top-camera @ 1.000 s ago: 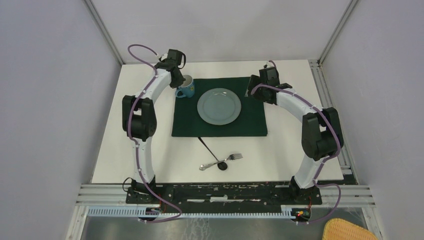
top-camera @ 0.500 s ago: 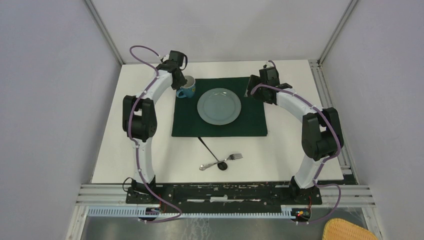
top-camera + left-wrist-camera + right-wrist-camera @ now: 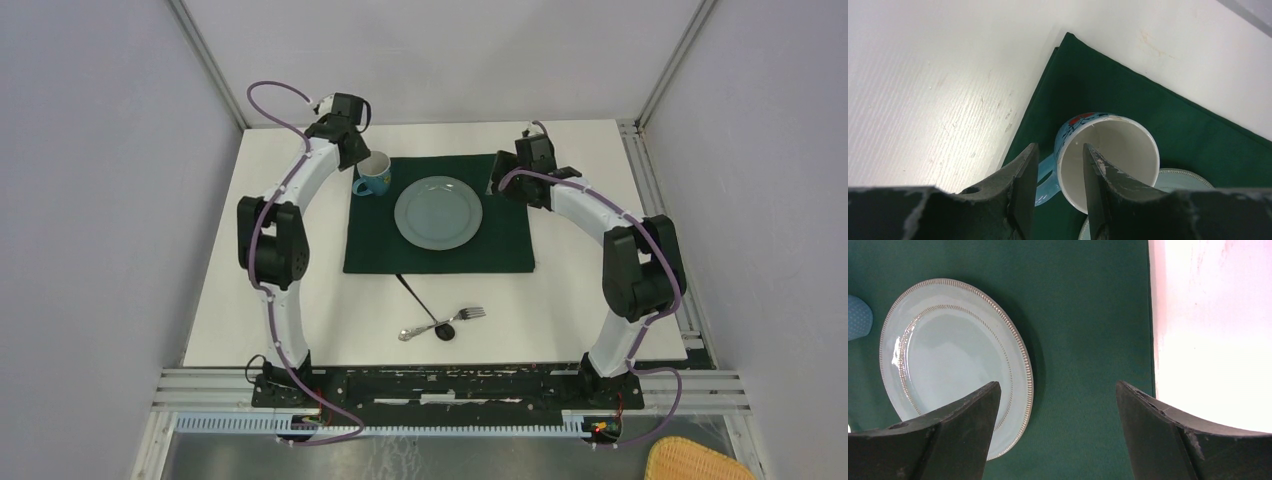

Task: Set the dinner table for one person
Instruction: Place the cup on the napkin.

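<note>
A blue mug (image 3: 375, 173) with a white inside stands upright on the far left corner of the dark green cloth (image 3: 510, 245), which lies on the white dinner table (image 3: 300, 310). My left gripper (image 3: 360, 158) hovers just over the mug (image 3: 1113, 150). Its jaws are open, straddling the rim on the handle side without touching it (image 3: 1060, 146). A pale blue plate (image 3: 438, 213) sits mid-cloth. My right gripper (image 3: 498, 182) hangs wide open and empty over bare cloth (image 3: 1088, 315), just right of the plate (image 3: 948, 360).
A silver fork (image 3: 465, 314) and a black spoon (image 3: 420, 300) lie together on the table near the cloth's front edge. A yellow wicker basket (image 3: 695, 460) sits off the table at the bottom right.
My left gripper has opened and let go of the mug's rim, and the arm has drawn back and up a little. The mug stays on the cloth. The right arm has barely moved.
</note>
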`<state>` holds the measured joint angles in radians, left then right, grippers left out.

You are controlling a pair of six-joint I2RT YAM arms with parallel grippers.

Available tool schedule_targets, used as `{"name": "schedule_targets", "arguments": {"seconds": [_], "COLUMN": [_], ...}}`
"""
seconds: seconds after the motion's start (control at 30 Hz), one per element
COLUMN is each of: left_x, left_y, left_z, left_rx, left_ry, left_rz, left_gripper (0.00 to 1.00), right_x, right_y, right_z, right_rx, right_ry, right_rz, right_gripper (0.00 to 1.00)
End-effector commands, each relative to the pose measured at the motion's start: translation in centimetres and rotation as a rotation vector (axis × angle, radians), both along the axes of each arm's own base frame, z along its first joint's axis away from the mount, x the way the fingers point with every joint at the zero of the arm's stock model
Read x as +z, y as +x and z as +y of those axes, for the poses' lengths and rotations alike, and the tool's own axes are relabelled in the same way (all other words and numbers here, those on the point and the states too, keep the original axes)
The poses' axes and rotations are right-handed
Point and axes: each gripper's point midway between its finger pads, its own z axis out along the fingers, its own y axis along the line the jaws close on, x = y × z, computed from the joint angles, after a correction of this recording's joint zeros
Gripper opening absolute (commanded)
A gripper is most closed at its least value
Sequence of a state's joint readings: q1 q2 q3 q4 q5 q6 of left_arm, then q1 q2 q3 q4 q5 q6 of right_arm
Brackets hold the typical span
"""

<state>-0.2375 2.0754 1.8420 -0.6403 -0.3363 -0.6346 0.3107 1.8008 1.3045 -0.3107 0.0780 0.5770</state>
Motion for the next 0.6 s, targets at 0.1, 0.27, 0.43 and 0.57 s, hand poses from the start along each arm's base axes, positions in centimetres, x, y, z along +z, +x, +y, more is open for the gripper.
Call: {"name": "schedule_targets", "arguments": {"seconds": [0.1, 0.27, 0.43, 0.57], "left_x": [7.7, 11.1, 12.6, 11.9], "left_y": [0.6, -0.5, -2.0, -3.4], "left_z": [0.7, 0.8, 1.4, 1.8], "left_rx": [0.013, 0.002, -0.001, 0.000], "left_ry": [0.010, -0.009, -0.007, 0.003], "left_rz": [-0.192, -0.280, -0.317, -0.297], "left_gripper": [0.45, 0.45, 0.45, 0.45], "right_x": [3.9, 6.2, 7.2, 6.9], "right_y": [2.2, 4.2, 6.2, 7.2], "right_z": [2.8, 6.1, 9.9, 13.0], "right_rx": [0.094, 0.174, 0.246, 0.303], "right_ry": [0.018, 0.022, -0.005, -0.036], "right_rz": [-0.100, -0.121, -0.124, -0.112], "right_gripper": [0.86, 0.79, 0.79, 0.79]}}
